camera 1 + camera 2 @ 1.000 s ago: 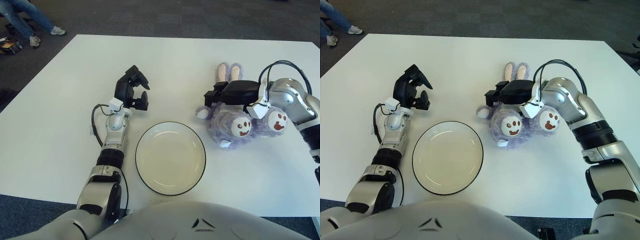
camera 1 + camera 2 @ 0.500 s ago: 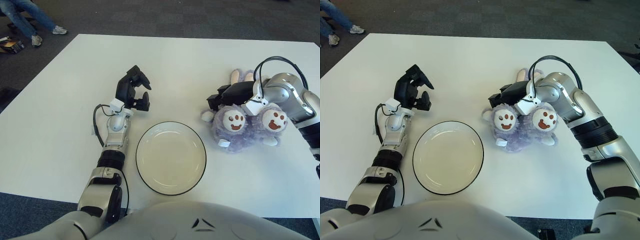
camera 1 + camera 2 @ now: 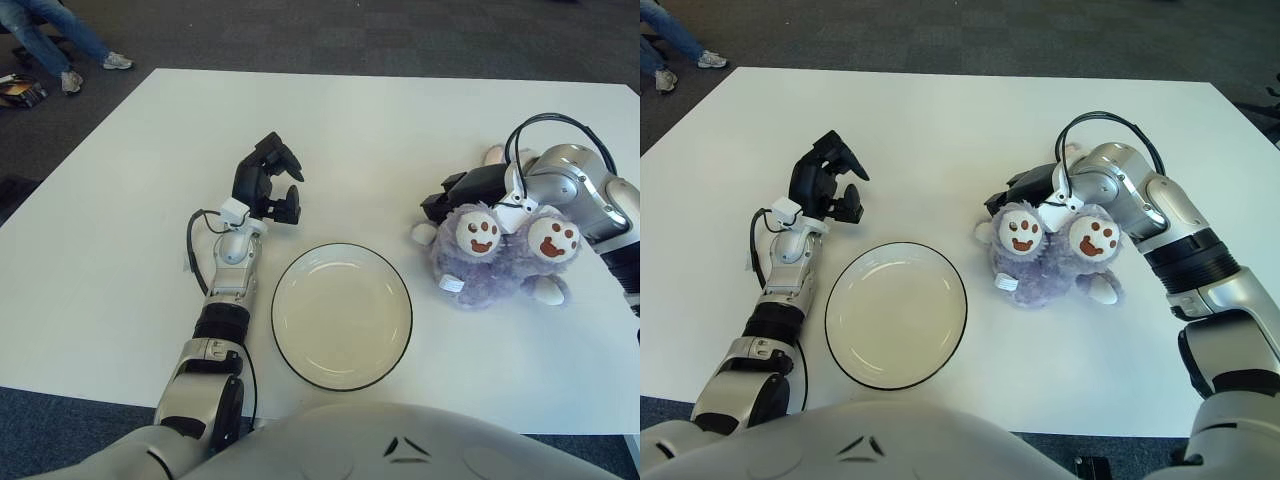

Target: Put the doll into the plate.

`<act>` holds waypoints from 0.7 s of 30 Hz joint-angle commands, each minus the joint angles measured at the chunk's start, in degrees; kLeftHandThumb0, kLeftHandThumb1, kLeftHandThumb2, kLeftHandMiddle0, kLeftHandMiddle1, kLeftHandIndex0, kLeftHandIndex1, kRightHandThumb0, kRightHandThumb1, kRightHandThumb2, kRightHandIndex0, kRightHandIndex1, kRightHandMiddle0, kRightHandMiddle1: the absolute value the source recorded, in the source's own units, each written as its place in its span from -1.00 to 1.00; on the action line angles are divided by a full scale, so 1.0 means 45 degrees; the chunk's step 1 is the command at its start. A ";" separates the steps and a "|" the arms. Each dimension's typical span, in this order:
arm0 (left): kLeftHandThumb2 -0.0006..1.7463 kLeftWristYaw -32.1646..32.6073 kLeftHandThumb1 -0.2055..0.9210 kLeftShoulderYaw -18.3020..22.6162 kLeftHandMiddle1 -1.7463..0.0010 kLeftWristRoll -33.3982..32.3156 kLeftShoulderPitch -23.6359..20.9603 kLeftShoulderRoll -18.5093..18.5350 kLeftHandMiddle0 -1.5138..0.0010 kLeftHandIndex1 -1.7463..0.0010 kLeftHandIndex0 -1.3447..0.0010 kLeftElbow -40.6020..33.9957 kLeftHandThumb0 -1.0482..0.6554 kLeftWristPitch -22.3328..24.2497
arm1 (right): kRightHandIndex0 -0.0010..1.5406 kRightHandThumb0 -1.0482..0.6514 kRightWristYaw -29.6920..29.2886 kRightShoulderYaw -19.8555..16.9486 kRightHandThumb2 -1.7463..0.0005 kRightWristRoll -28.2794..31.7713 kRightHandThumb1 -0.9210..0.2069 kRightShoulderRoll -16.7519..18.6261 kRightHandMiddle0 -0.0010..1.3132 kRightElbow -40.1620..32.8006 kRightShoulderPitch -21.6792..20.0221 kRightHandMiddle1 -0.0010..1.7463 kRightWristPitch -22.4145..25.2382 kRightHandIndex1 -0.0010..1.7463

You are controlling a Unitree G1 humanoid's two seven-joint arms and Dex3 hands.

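Grasp step: your right hand (image 3: 1025, 187) fingers are closing on the doll (image 3: 1055, 255) from behind; the left hand (image 3: 827, 180) hangs released. Next, lift and carry it to the plate (image 3: 855, 272).

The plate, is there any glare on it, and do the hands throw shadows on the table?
Left eye view: the plate shows only a soft sheen, no hard glare. The left hand casts a faint, diffuse shadow on the table. Right eye view: a soft shadow lies under the doll, where the right hand works.
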 commanded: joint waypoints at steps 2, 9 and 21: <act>0.79 -0.0074 -0.45 -0.0033 -1.00 -0.0117 0.1275 -0.0220 0.13 -1.00 0.03 0.0419 0.22 0.0171 | -0.11 0.27 0.0410 0.0116 -0.59 0.0313 0.31 -0.0091 -0.06 0.0557 0.0224 1.00 -0.0059 0.69; 0.80 -0.0062 -0.45 -0.0033 -1.00 -0.0095 0.1333 -0.0217 0.13 -1.00 0.03 0.0301 0.22 0.0266 | 0.18 0.24 0.0353 -0.0265 -0.76 0.1287 0.64 0.0004 0.18 0.1091 0.0240 1.00 0.0092 0.50; 0.80 -0.0109 -0.46 -0.0061 -1.00 -0.0045 0.1410 -0.0154 0.12 -1.00 0.03 0.0192 0.22 0.0319 | 0.32 0.24 -0.1507 -0.1514 -0.92 0.1768 0.86 -0.0190 0.24 0.0980 0.1190 1.00 -0.0511 0.54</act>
